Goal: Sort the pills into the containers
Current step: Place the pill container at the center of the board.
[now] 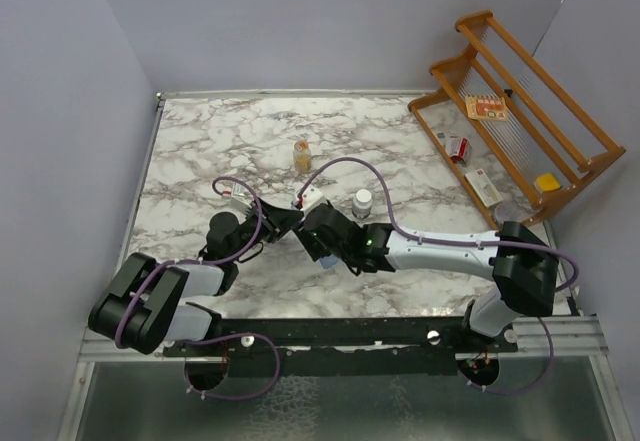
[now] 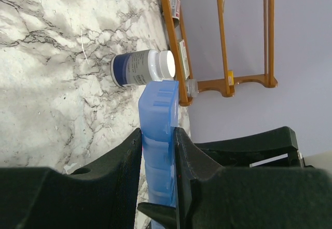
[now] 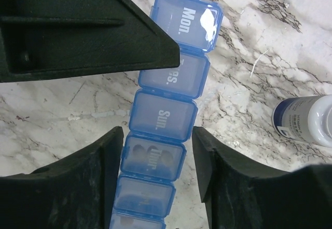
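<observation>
The left gripper is clamped on the containers: its two black fingers press the narrow sides of the blue strip, and the strip stands out past the fingertips toward the far part of the table. The right gripper has its jaws apart and stands astride the same strip, one finger on each long side. The finger on the left of the right wrist view is just at the edge of the strip and I cannot tell if it touches; the other one has a thin gap of marble between it and the plastic. So only the left gripper holds the strip. In the right wrist view the lids read "Mon." at the far end and "Sun." two places nearer, and the lid between them is half hidden under a finger of the left gripper. The compartment that lies between the right fingers shows some dim round shapes through its lid, but they are too blurred to name. In the top view both grippers meet near the middle of the marble table, and the strip is almost fully hidden under them. Near it, toward the right, is a white bottle with a white cap. Farther back stands a small amber bottle. At the far right corner is a wooden rack with some small packets on it.
</observation>
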Action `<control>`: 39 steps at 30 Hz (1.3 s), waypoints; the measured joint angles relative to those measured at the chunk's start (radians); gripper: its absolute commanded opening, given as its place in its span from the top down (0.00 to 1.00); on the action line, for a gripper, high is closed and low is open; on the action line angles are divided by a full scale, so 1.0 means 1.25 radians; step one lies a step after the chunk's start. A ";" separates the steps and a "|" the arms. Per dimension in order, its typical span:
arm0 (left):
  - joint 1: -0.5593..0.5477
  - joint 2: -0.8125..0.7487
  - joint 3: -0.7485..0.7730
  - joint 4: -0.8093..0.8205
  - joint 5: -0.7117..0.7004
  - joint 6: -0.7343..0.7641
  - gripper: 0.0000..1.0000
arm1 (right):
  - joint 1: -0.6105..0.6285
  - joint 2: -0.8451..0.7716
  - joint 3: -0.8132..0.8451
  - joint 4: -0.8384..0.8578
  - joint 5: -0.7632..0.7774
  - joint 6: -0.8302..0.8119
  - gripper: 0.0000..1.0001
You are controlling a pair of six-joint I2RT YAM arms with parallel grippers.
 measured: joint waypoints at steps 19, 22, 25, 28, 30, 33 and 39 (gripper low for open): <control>0.001 -0.006 -0.014 -0.010 -0.047 0.007 0.01 | 0.005 0.032 0.021 -0.038 0.023 0.006 0.72; 0.001 -0.027 -0.017 -0.027 -0.060 0.013 0.01 | 0.005 0.034 0.021 -0.043 0.023 0.006 0.72; 0.001 -0.048 -0.019 -0.048 -0.074 0.023 0.01 | 0.005 0.035 0.021 -0.049 0.023 0.006 0.72; 0.001 -0.086 -0.027 -0.081 -0.100 0.037 0.01 | 0.005 0.036 0.021 -0.052 0.025 0.006 0.71; 0.001 -0.141 -0.048 -0.113 -0.132 0.046 0.01 | 0.005 0.042 0.022 -0.052 0.028 0.006 0.70; 0.001 -0.267 -0.090 -0.190 -0.195 0.067 0.01 | 0.005 0.064 0.029 -0.053 0.031 0.006 0.67; 0.001 -0.651 -0.057 -0.494 -0.363 0.212 0.01 | 0.005 0.126 0.044 -0.053 0.029 0.002 0.66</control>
